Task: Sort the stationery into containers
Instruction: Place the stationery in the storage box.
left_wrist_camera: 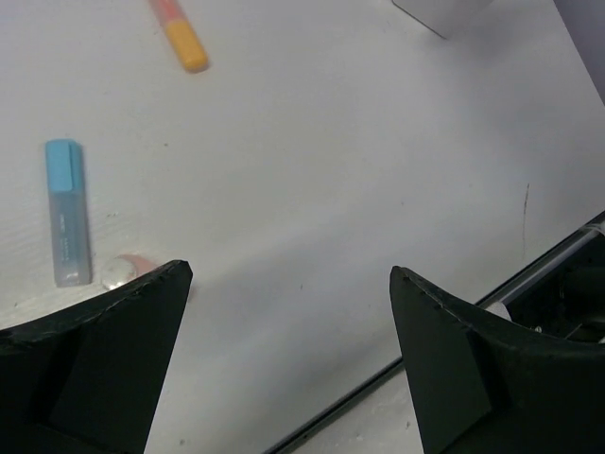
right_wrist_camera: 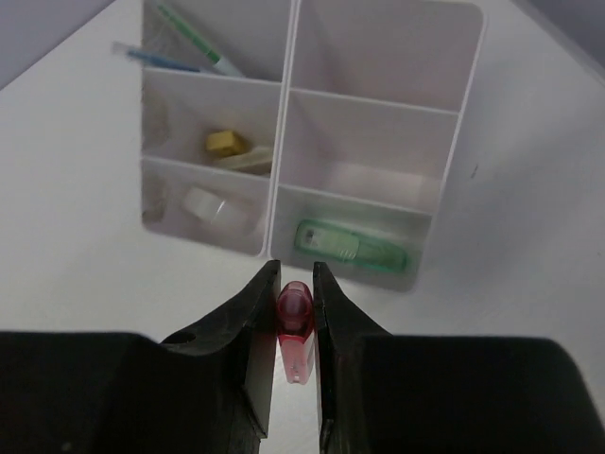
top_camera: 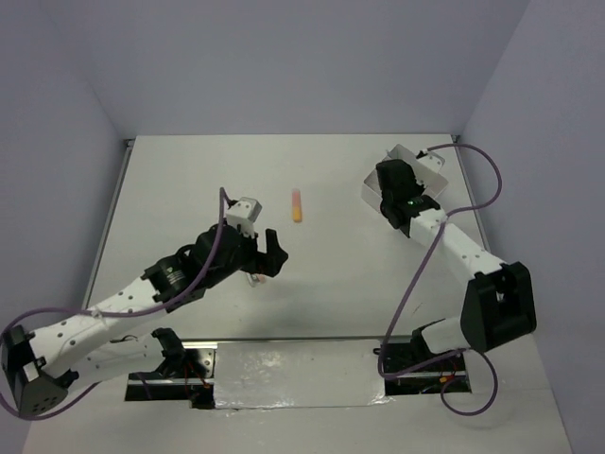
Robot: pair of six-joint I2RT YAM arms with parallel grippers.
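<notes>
Progress is partial. Left gripper [left_wrist_camera: 288, 274], fingers spread and empty, hovers over the table; a blue piece [left_wrist_camera: 68, 213] at its 10 o'clock and an orange piece [left_wrist_camera: 180, 36] at 11 o'clock remain unsorted. Right gripper [right_wrist_camera: 296, 274] pinches a pink piece [right_wrist_camera: 295, 326]; the white tray [right_wrist_camera: 463, 113] at its 12 o'clock holds pens [right_wrist_camera: 203, 52], a tape ring [right_wrist_camera: 210, 206], a yellow piece [right_wrist_camera: 227, 144] and a green piece [right_wrist_camera: 350, 244].

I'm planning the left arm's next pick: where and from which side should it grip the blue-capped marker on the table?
Probably mid-barrel on the blue-capped marker, coming straight down and closing across its width. It lies flat, long and narrow, and the middle keeps clear of the pinkish piece beside its uncapped end.
</notes>
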